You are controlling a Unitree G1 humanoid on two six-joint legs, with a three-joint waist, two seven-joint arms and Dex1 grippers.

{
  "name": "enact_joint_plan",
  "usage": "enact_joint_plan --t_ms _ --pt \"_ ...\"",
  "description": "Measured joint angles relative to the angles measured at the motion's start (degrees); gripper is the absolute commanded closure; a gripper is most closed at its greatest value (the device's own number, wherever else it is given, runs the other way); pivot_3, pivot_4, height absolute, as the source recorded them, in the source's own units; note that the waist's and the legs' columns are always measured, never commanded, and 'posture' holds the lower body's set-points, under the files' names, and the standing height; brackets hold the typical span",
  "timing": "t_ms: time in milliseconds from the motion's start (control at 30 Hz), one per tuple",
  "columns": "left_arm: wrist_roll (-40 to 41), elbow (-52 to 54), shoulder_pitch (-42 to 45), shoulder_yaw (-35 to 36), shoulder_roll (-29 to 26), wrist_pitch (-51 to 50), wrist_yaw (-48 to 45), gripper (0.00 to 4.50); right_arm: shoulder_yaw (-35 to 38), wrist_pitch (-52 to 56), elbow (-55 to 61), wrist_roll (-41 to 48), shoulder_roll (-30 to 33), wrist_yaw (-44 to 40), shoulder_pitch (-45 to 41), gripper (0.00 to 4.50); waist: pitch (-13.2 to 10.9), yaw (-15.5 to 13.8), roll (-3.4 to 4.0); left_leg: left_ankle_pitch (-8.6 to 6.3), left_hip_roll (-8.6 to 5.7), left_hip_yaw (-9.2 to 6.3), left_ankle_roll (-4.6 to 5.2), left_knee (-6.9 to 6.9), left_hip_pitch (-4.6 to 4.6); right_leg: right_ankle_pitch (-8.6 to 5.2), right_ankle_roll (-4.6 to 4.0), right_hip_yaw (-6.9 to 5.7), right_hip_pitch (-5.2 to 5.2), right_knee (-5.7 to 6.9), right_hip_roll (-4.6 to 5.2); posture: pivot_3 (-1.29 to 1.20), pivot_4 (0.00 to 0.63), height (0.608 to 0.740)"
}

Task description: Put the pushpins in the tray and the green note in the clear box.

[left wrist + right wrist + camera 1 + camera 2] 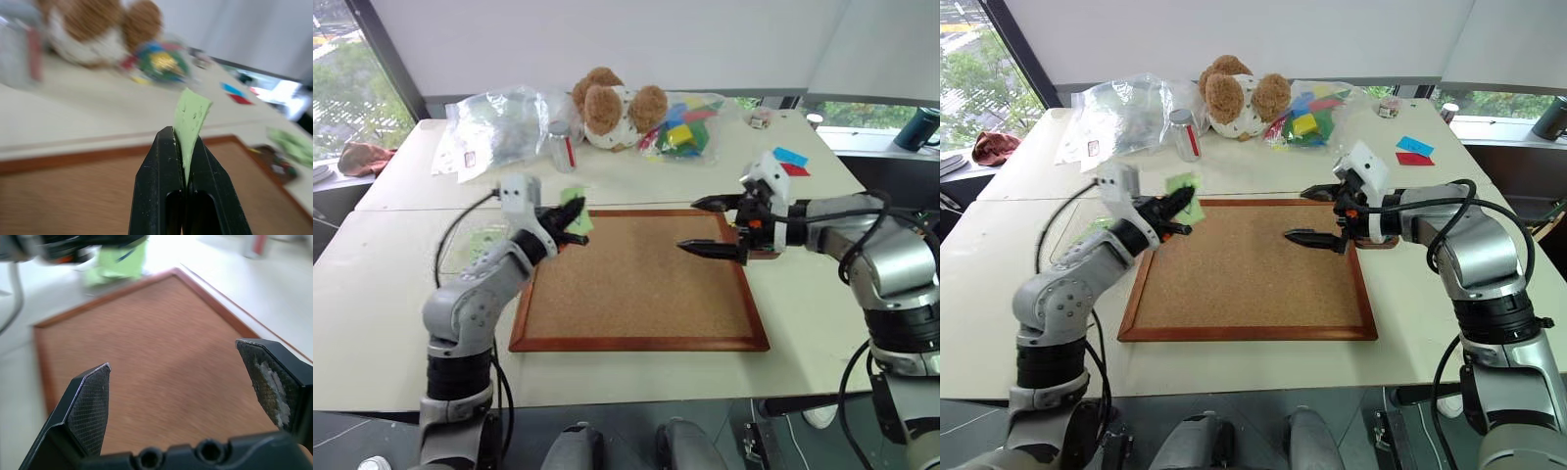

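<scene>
My left gripper [576,219] sits left of centre in the head view, above the corkboard's [641,284] upper left corner, its two black fingers [161,181] pinched tight on the green note [191,120], which stands up edgewise between them; small dark marks show on the note's face but I cannot read their shape. My right gripper [705,225] is right of centre over the board's upper right part, jaws spread wide with nothing between them, and one finger pad [268,382] carries a pale smear. The tray [274,159] lies just off the board's right edge in the left wrist view, with small coloured bits in it that are too blurred to name as pushpins. The clear box [475,245] rests on the table at the left of the frame, beside the board, and something pale green shows through it. At the top of the frame stand a teddy bear [612,106], a clear plastic bag [499,127], a small bottle [562,145] with a red label I cannot read, and a bag of coloured blocks [685,125]. Blue and red notes [791,162] lie at upper right.
</scene>
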State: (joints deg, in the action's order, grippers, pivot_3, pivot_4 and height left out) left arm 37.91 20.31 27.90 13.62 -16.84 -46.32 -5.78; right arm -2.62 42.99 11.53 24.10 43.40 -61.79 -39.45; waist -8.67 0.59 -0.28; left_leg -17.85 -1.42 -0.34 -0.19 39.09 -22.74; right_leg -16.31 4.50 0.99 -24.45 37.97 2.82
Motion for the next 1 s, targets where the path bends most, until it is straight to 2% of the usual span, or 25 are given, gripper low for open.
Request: enact_joint_plan --t_ms 67,133,233,333,500,600,833,1000 --pt "-0.1 1.3 0.4 3.4 -1.6 -0.7 3.0 4.50 -0.6 0.0 0.1 0.3 -0.4 0.0 0.0 0.03 0.0 0.0 0.00 -0.03 0.01 0.00 0.06 0.00 0.00 0.00 0.00 0.00 0.00 0.00 0.00 0.00 0.150 0.740" --pt "-1.3 2.2 0.5 6.6 -5.8 -1.7 4.9 4.50 -1.6 -0.3 0.0 0.3 -1.3 -0.1 0.0 0.03 0.0 0.1 0.00 -0.03 0.01 0.00 0.05 -0.01 0.01 0.00 0.00 -0.01 -0.02 0.01 -0.01 0.00 0.150 0.740" --pt "-4.5 1.6 -0.8 9.4 -14.8 -2.1 4.6 4.50 -2.7 -1.3 -0.2 0.3 -1.9 -0.5 -0.1 0.03 0.0 0.1 -0.01 0.07 0.01 -0.01 -0.12 -0.04 0.01 0.00 0.00 -0.02 -0.03 0.00 -0.01 0.00 0.150 0.740" --pt "-8.0 -1.7 -3.3 11.0 -21.3 -1.9 2.9 4.50 -3.1 -2.0 -0.7 0.3 -1.9 -0.5 -0.1 0.03 0.0 0.0 -0.01 0.06 0.00 0.00 -0.11 -0.04 0.01 0.00 -0.01 -0.02 -0.02 -0.03 0.03 0.00 0.150 0.740" --pt "-10.4 -7.5 -6.1 8.4 -22.4 -1.2 -2.1 4.50 -3.3 -2.4 -0.7 0.2 -1.9 -0.5 -0.2 0.03 0.0 -0.9 -0.02 -0.07 -0.01 -0.01 0.12 -0.02 -0.01 0.00 -0.01 -0.05 0.03 -0.09 0.09 0.00 0.150 0.740" --pt "-13.0 -13.6 -7.0 3.3 -22.4 1.5 -6.9 3.67 -3.3 -2.6 -0.7 -0.1 -1.8 -0.4 -0.1 0.00 0.0 -1.2 -0.02 -0.07 0.00 -0.01 0.10 -0.05 -0.04 -0.01 -0.01 -0.07 -0.02 -0.11 0.10 0.00 0.150 0.740" --pt "-21.0 -20.8 -5.6 -3.7 -24.6 9.2 -12.2 0.06 -3.2 -1.6 2.2 0.0 -0.5 -0.3 1.3 0.00 0.0 -1.1 -0.02 -0.07 0.00 -0.01 0.11 -0.06 -0.19 -0.01 -0.01 -0.06 -0.15 -0.12 0.10 0.00 0.150 0.740" --pt "-23.6 -21.9 -2.4 -3.8 -25.1 12.0 -13.8 0.06 -2.8 -0.8 3.6 0.9 0.4 0.4 2.4 0.00 0.0 -1.1 -0.02 -0.10 0.00 -0.01 0.16 -0.05 -0.21 -0.01 -0.01 -0.06 -0.16 -0.12 0.11 0.00 0.150 0.740"
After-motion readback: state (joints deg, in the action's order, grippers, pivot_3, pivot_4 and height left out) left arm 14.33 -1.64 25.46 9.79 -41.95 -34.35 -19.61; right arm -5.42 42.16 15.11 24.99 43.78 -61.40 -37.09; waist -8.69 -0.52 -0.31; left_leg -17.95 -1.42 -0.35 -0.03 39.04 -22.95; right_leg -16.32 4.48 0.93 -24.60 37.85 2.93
